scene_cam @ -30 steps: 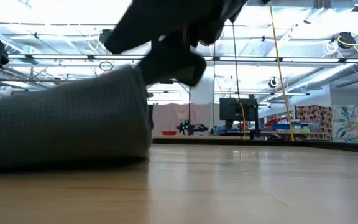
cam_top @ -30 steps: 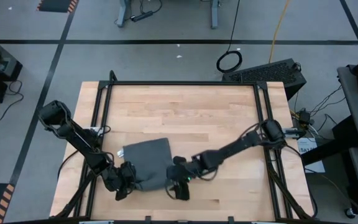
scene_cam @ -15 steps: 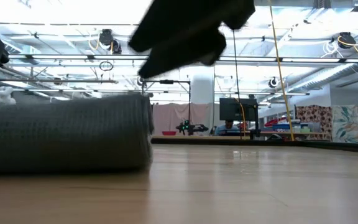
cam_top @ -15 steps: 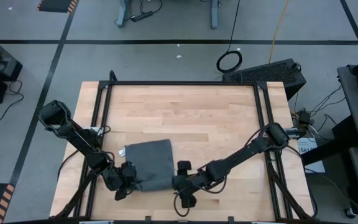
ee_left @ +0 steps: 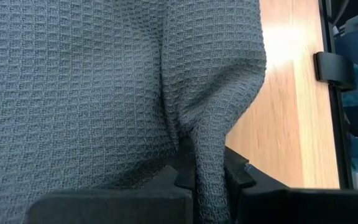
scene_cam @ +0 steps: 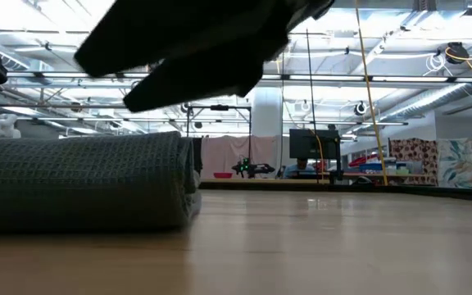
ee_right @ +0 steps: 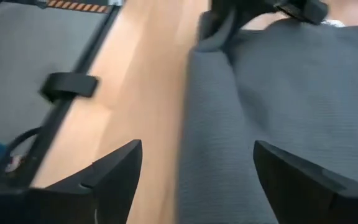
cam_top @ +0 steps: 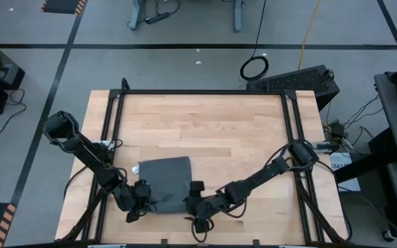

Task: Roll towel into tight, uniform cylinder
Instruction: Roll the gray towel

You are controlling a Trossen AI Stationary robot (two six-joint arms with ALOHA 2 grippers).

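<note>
The dark grey towel [cam_top: 164,182] lies in a thick folded wad on the near part of the wooden table, its small white tag [cam_top: 137,167] at its far left corner. In the low view the towel [scene_cam: 80,184] rests flat on the wood. My left gripper [cam_top: 141,200] is at the towel's near left corner, shut on cloth [ee_left: 207,177]. My right gripper [cam_top: 197,210] hovers open off the towel's near right corner, and in the low view it [scene_cam: 187,57] is above the cloth. Between its spread fingers [ee_right: 197,180] I see the towel's near edge [ee_right: 207,124]. My left gripper pinches a raised ridge of the towel [ee_left: 209,152] between its two fingers [ee_left: 178,177], at the near left corner. The fingers slant down from the table's left. The pinched cloth is puckered into a crease, and the rest of the towel lies on the table.
Black frame rails [cam_top: 205,91] run round the table top. Bare wood [cam_top: 205,124] spreads over the far half and to the right of the towel. A black clamp [ee_right: 67,84] sits on the near rail beside my right gripper.
My right gripper has drawn back from the towel's right end toward the table's near edge and rolled its wrist. The towel's right end, raised under that gripper a second ago, has sunk and now lies flat. The left corner has stayed pinched.
</note>
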